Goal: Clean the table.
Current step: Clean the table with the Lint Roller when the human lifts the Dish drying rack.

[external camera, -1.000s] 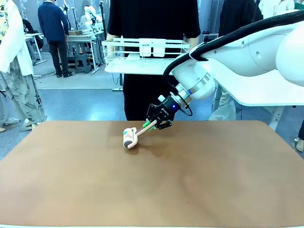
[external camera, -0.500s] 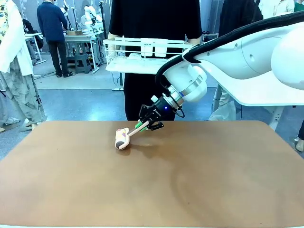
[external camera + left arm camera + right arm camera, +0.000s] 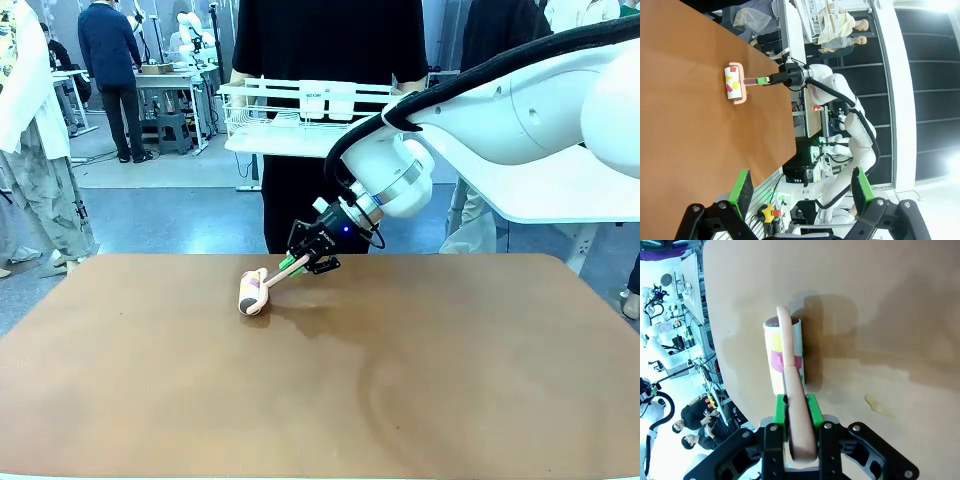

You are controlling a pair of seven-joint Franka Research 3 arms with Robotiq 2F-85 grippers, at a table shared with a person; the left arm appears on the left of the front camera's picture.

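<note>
Right arm (image 3: 520,100) stretches across, wrist tipped down, jaws clenched on the lint roller's (image 3: 250,295) handle, its roll touching the tabletop (image 3: 420,400) just ahead. Left jaws open.

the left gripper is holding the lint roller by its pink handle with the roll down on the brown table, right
No, it is the right gripper that is shut on the pink handle of the lint roller, as the right wrist view shows. The left gripper is open and holds nothing. The roll is down on the brown table.
</note>
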